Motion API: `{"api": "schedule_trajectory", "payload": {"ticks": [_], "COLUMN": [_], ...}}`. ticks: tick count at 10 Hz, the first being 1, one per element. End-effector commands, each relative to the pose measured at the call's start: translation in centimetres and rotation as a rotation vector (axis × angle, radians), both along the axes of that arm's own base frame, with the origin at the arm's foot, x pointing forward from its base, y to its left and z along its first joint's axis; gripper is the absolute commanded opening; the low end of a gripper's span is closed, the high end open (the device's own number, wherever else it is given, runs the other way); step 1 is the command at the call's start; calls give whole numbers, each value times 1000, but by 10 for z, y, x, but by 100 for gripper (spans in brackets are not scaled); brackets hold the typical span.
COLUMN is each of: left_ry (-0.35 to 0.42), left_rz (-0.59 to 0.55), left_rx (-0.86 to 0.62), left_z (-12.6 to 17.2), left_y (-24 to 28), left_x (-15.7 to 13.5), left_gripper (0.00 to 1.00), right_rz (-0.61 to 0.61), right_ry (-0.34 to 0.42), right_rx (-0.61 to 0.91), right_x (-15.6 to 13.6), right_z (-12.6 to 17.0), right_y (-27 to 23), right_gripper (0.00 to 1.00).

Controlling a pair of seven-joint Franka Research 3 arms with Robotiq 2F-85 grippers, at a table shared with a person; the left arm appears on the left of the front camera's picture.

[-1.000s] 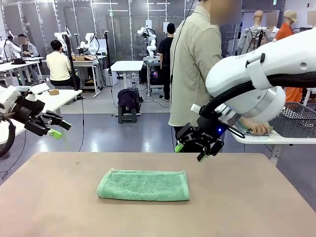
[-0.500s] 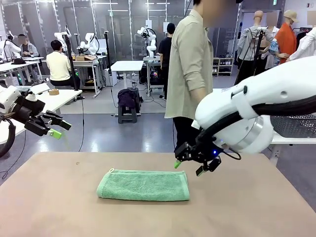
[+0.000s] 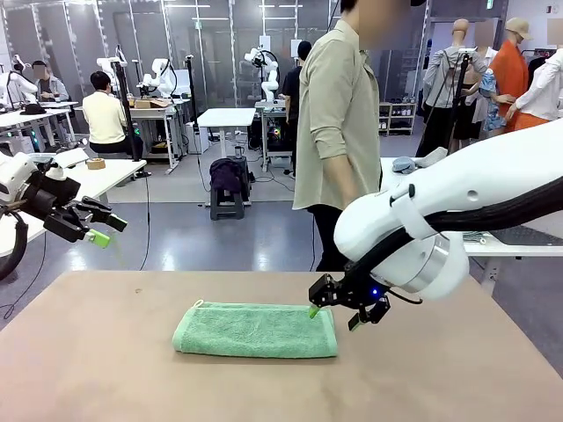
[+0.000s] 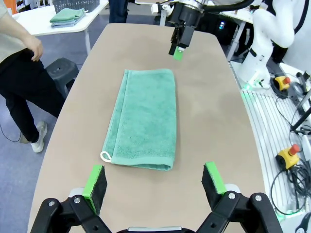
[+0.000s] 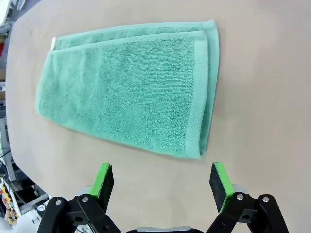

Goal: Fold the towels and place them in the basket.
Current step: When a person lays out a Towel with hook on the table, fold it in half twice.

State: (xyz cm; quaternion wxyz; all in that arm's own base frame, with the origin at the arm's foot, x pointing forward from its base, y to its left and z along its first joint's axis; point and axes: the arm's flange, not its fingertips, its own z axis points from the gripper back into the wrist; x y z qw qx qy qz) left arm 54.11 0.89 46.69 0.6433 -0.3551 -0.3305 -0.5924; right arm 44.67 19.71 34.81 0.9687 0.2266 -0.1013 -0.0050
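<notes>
A mint green towel [image 3: 255, 330] lies folded in a long rectangle in the middle of the table, its small loop at the left far corner. My right gripper [image 3: 334, 315] hangs open just over the towel's right end, one green pad close to its far right corner. The right wrist view looks down on the towel [image 5: 131, 87], with the open right gripper [image 5: 163, 187] short of its folded edge. My left gripper [image 3: 106, 229] is open, raised off the table's left side. Its wrist view shows the left gripper [image 4: 154, 178] open, the towel [image 4: 143, 121], and beyond it the right gripper [image 4: 180, 46]. The basket [image 4: 73, 4] stands on a white side table.
A person [image 3: 339, 132] stands at the far edge of the table, hands away from the towel. Folded towels [image 4: 68, 15] are stacked on the white side table [image 4: 39, 22] beside the basket. Bare tabletop [image 3: 114, 369] surrounds the green towel.
My right arm has come down, bringing its open gripper to the towel's right end. The person has drawn the hand back from the side table and stood up.
</notes>
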Motion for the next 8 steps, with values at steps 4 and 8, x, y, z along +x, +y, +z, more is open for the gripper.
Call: {"api": "schedule_trajectory", "payload": {"ticks": [4,8], "left_ry": [15,15], "left_rz": [8,8], "left_rx": [9,9], "left_z": [3,3], "left_y": [-1,-1], "left_x": [1,1], "left_gripper": [100,100], "right_rz": [-72,-108], "right_ry": [-17,-27], "right_rx": [-91,-122], "right_x": [26,44], "right_z": [-21,-33], "right_y": [32,39], "right_gripper": [100,100]}}
